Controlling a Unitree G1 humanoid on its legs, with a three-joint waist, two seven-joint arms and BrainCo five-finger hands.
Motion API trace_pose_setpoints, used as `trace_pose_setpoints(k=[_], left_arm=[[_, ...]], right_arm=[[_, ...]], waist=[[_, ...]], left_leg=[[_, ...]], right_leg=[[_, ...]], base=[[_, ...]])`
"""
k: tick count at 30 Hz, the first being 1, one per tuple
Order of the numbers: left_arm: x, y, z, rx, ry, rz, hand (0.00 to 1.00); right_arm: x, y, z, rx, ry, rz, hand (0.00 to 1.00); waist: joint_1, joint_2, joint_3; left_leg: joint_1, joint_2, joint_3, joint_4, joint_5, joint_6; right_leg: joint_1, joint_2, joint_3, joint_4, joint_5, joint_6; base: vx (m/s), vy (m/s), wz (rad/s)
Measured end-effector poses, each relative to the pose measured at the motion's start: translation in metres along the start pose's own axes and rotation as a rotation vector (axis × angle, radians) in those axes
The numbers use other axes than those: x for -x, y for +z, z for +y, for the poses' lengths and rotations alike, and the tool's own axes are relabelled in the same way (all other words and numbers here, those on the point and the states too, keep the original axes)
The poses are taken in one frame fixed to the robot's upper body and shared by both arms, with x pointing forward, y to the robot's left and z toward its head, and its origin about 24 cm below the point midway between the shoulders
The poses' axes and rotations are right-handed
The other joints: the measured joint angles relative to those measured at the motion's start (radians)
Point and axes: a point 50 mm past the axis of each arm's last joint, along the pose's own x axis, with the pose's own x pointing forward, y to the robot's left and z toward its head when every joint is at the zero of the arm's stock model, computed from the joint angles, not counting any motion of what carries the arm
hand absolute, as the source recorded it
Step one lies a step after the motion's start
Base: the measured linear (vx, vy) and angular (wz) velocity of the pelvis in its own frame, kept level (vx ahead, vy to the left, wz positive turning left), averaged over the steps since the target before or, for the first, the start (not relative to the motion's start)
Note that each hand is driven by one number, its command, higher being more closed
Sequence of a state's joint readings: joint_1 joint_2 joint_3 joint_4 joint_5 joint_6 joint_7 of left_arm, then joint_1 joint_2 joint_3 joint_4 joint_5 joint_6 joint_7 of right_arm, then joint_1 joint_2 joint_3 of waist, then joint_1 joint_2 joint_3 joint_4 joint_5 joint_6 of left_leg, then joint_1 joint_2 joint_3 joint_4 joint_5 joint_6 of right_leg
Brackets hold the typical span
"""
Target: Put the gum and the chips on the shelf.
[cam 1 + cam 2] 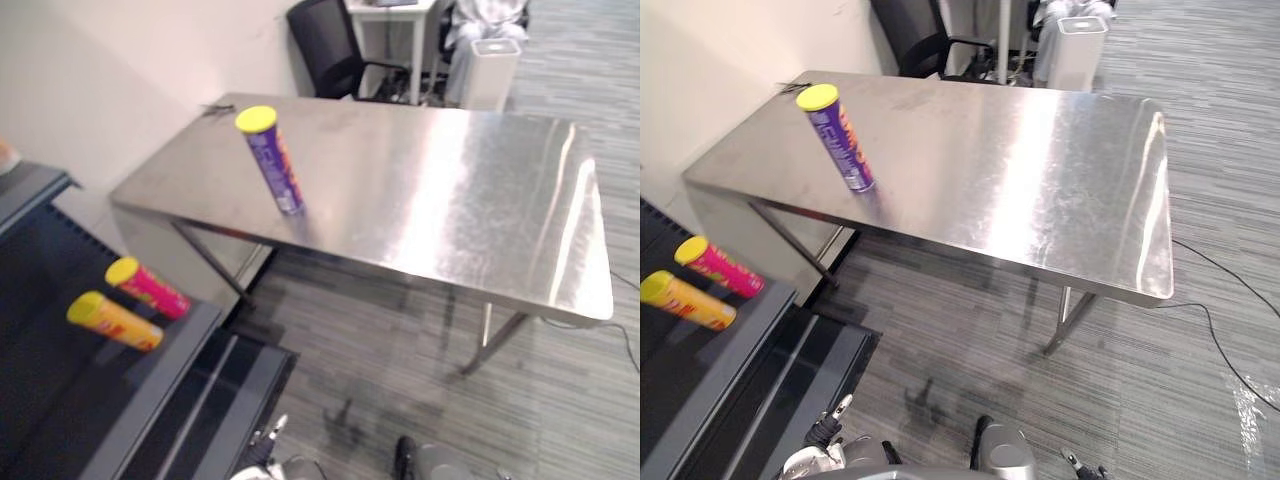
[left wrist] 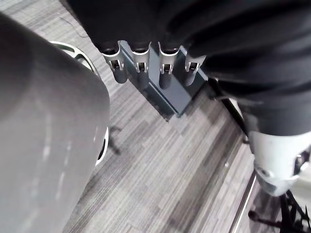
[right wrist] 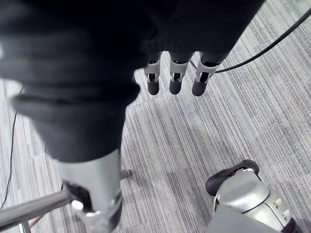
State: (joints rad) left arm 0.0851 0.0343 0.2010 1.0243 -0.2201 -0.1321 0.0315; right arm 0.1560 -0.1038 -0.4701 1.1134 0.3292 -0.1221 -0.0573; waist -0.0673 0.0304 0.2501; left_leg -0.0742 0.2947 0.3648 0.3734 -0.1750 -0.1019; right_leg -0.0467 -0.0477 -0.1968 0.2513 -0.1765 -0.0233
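**Purple tube on the table, two tubes on the shelf, both robot hands free**

A long steel table (image 1: 450,200) stands on grey striped carpet, seen from above. A purple tube (image 1: 274,165) with a yellow lid, of the kind that holds chips, stands on end on the table, near its front edge and towards its left end. Nothing touches it.

To the left of the table and nearer the camera is a dark shelf (image 1: 60,400) with a grey front edge. Two more yellow-lidded tubes rest on it close together: a pink tube (image 1: 150,288) and, just in front of it, an orange tube (image 1: 115,322). Both stand on end; which item is the gum cannot be told.

The left robot hand (image 2: 139,63) hangs over the carpet, fingers relaxed and straight, grasping nothing. The right robot hand (image 3: 176,77) hangs the same way over the carpet, fingers loose and released.

Beyond the far edge of the table are a black office chair (image 1: 325,45) and a white bin (image 1: 490,70).
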Motion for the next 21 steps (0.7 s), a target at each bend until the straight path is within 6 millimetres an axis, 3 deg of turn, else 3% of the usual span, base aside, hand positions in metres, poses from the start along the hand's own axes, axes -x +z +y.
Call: trace_pose_setpoints(k=[2,5,6,7,8,12,16,21], left_arm=[[0.000,0.001,-0.001,-0.002,-0.005,-0.002,0.00],[0.000,-0.002,-0.002,-0.010,-0.006,0.011,0.00],[0.001,-0.005,-0.001,-0.030,-0.001,0.023,0.00],[0.000,-0.006,0.002,-0.040,0.006,0.029,0.00],[0.001,-0.009,0.006,-0.056,0.018,0.043,0.00],[0.001,-0.008,0.009,-0.083,0.024,0.046,0.00],[0.001,-0.009,0.013,-0.118,0.028,0.053,0.00],[0.001,-0.013,0.014,-0.116,0.032,0.072,0.00]], right_arm=[[0.001,-0.003,-0.005,-0.002,-0.007,0.005,0.00],[0.004,-0.010,-0.014,-0.019,-0.024,0.024,0.00],[0.004,-0.011,-0.018,-0.032,-0.036,0.025,0.00],[0.004,-0.013,-0.015,-0.051,-0.036,0.033,0.00],[0.006,-0.019,-0.015,-0.072,-0.041,0.048,0.00],[0.007,-0.023,-0.007,-0.072,-0.032,0.061,0.00],[0.006,-0.021,-0.005,-0.071,-0.022,0.060,0.00],[0.005,-0.021,-0.018,-0.275,-0.112,0.068,0.00]], waist=[[0.006,0.000,-0.004],[0.018,0.011,-0.023],[0.017,0.020,-0.031],[0.018,0.000,-0.036],[0.015,-0.007,-0.072],[0.017,-0.032,-0.100],[0.018,-0.033,-0.112],[0.019,-0.024,-0.128]], left_leg=[[-0.019,-0.032,-0.061,-0.093,0.028,-0.001],[-0.011,-0.080,-0.132,-0.187,0.097,-0.005],[0.011,-0.091,-0.136,-0.215,0.158,-0.004],[0.024,-0.110,-0.125,-0.210,0.153,-0.005],[0.026,-0.134,-0.109,-0.214,0.133,0.009],[0.038,-0.186,-0.051,-0.215,0.096,0.047],[0.064,-0.221,-0.002,-0.241,0.072,0.059],[0.090,-0.232,0.033,-0.291,0.073,0.060]], right_leg=[[0.002,0.001,0.036,0.001,-0.003,0.007],[0.000,-0.001,0.091,0.040,-0.033,0.060],[0.000,-0.002,0.109,0.069,-0.056,0.078],[0.001,-0.021,0.127,0.082,-0.067,0.088],[0.003,-0.047,0.138,0.067,-0.066,0.098],[0.021,-0.097,0.179,-0.011,-0.029,0.142],[0.042,-0.126,0.210,-0.081,0.004,0.164],[0.056,-0.124,0.230,-0.163,0.058,0.170]], base=[[0.15,0.103,-0.62],[0.25,0.239,-0.53],[0.19,0.234,-0.39],[0.23,0.312,-0.34],[0.18,0.251,-0.23],[0.22,0.309,-0.27],[0.11,0.153,-0.32],[0.07,0.047,-0.27]])
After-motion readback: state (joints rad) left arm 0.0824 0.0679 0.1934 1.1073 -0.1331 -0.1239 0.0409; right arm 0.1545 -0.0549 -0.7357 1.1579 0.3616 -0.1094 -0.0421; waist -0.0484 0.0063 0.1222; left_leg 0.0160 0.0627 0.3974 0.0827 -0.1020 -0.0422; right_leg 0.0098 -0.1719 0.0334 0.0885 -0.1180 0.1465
